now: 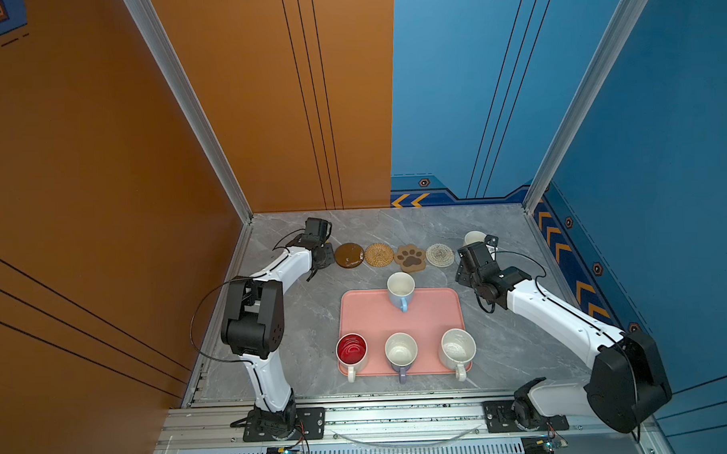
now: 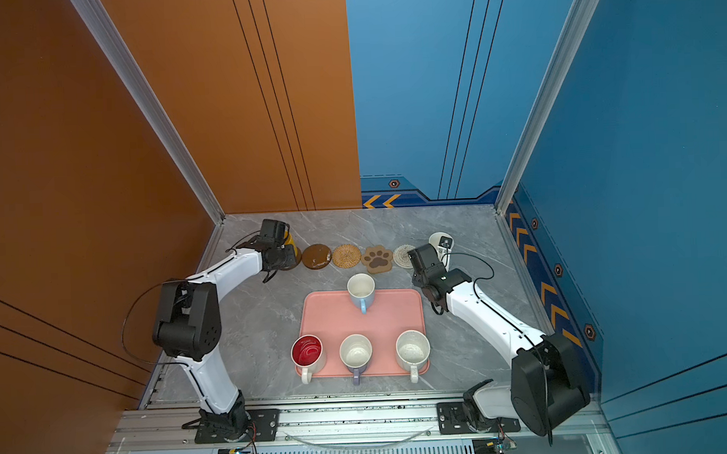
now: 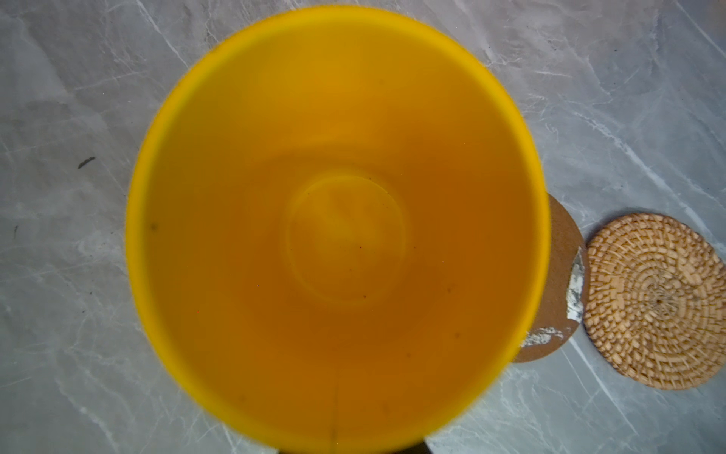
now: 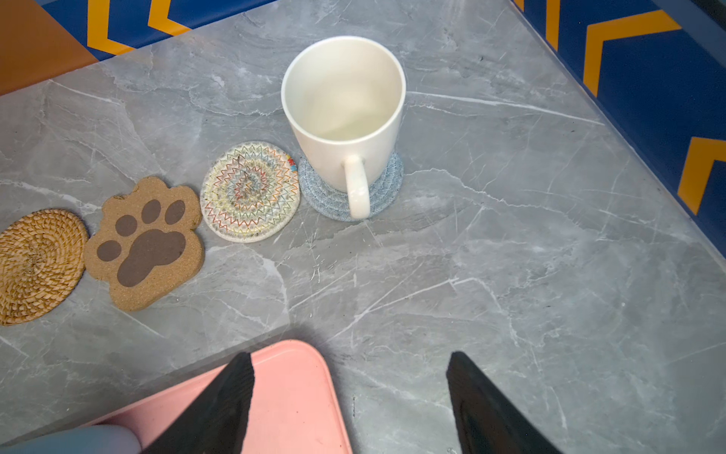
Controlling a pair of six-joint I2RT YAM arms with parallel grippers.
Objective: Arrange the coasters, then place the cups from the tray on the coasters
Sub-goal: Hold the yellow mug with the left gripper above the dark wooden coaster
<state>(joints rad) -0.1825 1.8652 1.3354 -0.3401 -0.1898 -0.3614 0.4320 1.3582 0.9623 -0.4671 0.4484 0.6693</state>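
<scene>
Got the right claw (image 4: 347, 355) wide open, empty. Spot the light blue ceramic mug (image 1: 401, 292) on far edge of salmon-pink rectangular tray (image 1: 369, 319), just left of that claw, handle pointing near. Way closer than left claw (image 1: 322, 257), grip there hidden.

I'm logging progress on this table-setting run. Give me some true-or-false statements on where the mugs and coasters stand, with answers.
1. Four mugs stand on the pink tray. True: red-lined mug, lavender mug, speckled mug, light blue mug.
2. The plain white mug sits on the paw-shaped coaster. False: it stands on the light blue woven coaster.
3. The right gripper has its fingers apart, holding nothing. True.
4. The light blue mug lies tipped over. False: it stands upright.
5. A mug rests on the tan woven coaster. False: that coaster is bare.
6. A yellow mug fills the left wrist view. True.
</scene>
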